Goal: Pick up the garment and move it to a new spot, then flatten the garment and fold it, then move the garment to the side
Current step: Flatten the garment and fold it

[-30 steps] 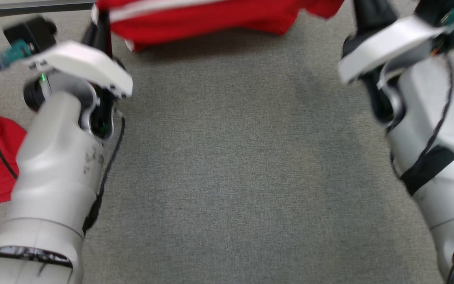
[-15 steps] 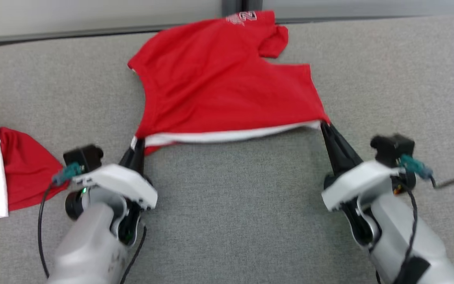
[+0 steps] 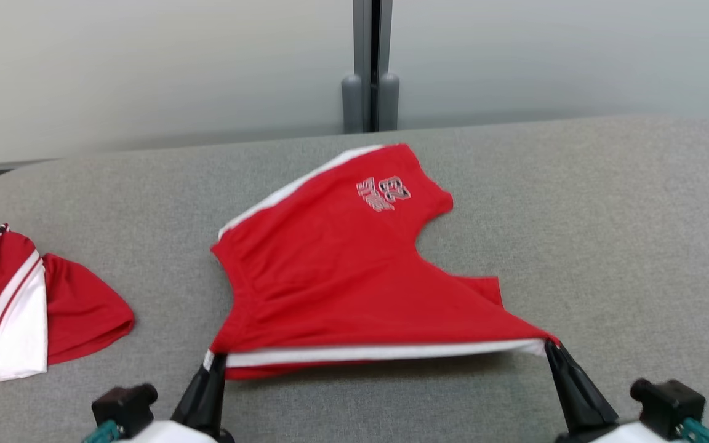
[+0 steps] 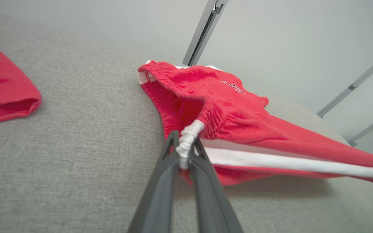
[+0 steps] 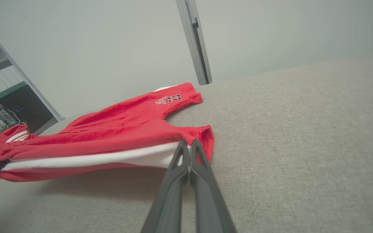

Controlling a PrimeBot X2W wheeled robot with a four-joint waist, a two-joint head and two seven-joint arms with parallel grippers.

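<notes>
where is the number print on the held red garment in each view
Head view: the number print sits upper centre, at the far end of the red garment.
Left wrist view: number print right of centre, upper half.
Right wrist view: number print left of centre.
Shared landmark: grey post just behind it.

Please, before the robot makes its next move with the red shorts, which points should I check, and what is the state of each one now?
1. Left claw shut on a corner of the red shorts: ok.
2. Right claw shut on the other near corner: ok.
3. White stripe between both claws pulled straight: ok.
4. Fabric smooth: not ok, creases near the left corner.
5. Second red garment lies apart from the shorts on the grey surface: ok.
6. Lower layer flat underneath: cannot tell.
</notes>
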